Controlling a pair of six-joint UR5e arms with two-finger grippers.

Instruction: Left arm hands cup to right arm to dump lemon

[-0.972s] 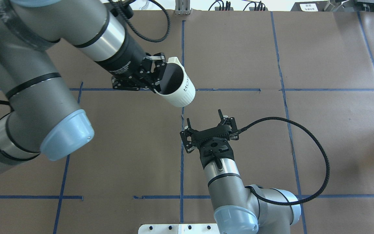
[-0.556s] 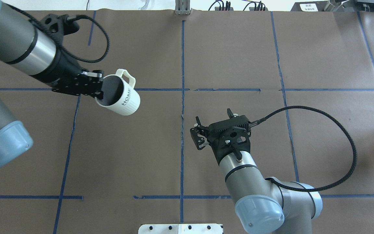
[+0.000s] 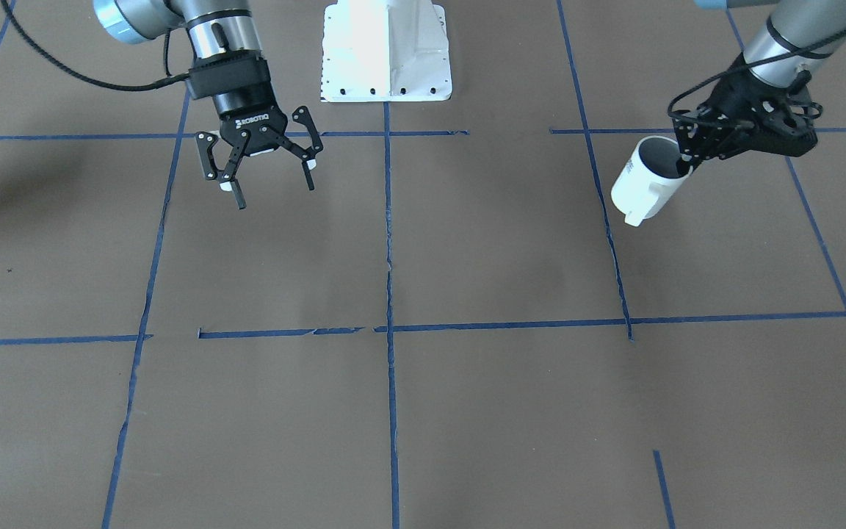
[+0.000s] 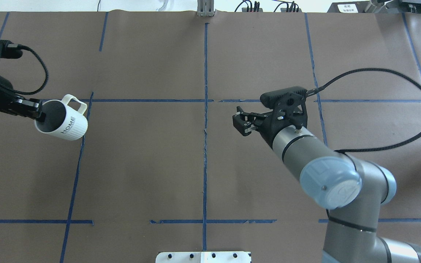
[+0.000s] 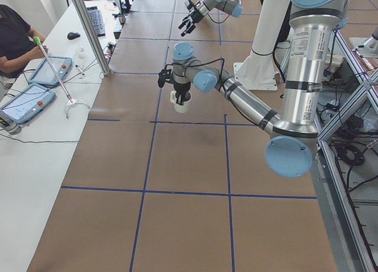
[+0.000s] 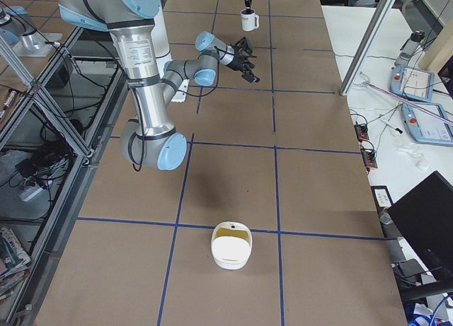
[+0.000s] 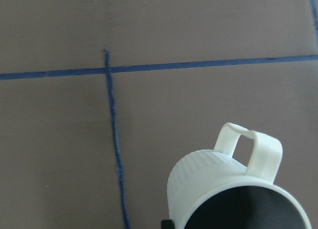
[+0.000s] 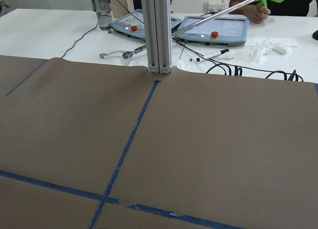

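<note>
Grips the cup [image 4: 65,126] by its rim with the left claw [image 4: 38,113], closed tight on the wall, at the far left of the overhead view. Holds it tilted, dark mouth up and toward the claw, handle toward the top of that frame, "HOME" readable on the ribbed side. Keeps it in the air over the brown table [image 4: 141,164], its base well clear of the paper. Fills the lower right of the left wrist view with the mouth and handle, inside dark grey. Spreads the right claw [image 3: 275,187] wide with nothing in it, upper left of the front view, white-tipped fingers pointing down at the table, well apart from the cup. Looks from the right wrist along bare paper to an aluminium post [image 8: 158,30] at top centre. Shows, at bottom centre of the right-side view, a white dish [image 6: 231,252] with something yellowish in it, well apart from both arms; cannot tell what that is.
</note>
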